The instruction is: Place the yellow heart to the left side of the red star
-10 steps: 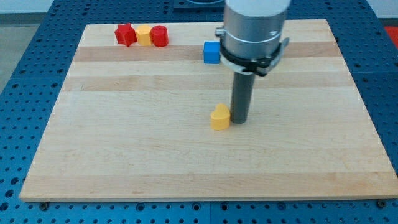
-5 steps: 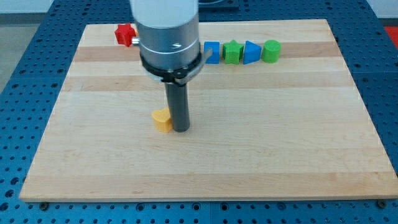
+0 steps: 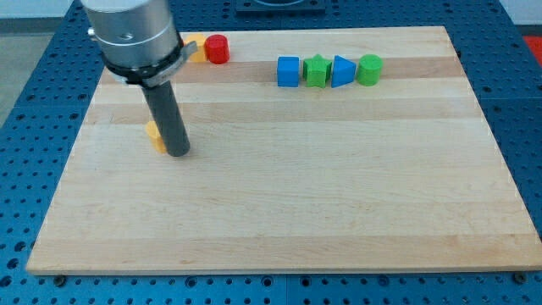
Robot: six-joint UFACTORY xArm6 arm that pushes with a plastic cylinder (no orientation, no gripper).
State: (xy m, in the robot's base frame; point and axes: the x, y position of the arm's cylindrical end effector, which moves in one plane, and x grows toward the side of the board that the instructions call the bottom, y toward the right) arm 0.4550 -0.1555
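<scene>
Tip (image 3: 178, 153) of my clawless rod, touching yellow heart (image 3: 154, 135) on its right.

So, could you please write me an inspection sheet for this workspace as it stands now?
Surface: wooden board, flat, on a blue perforated bench.
Job's things: yellow heart mostly hidden, on the view's left of my tip; red star not visible, probably behind the arm.
Clutter: red cylinder, yellow block, blue cube, green block, blue wedge, green cylinder.
Jaws: none, rod only.
Cables: nothing seen.
Surroundings: dark fixture at the bench's far edge, grey floor at the view's top left, something red at the top right.
</scene>
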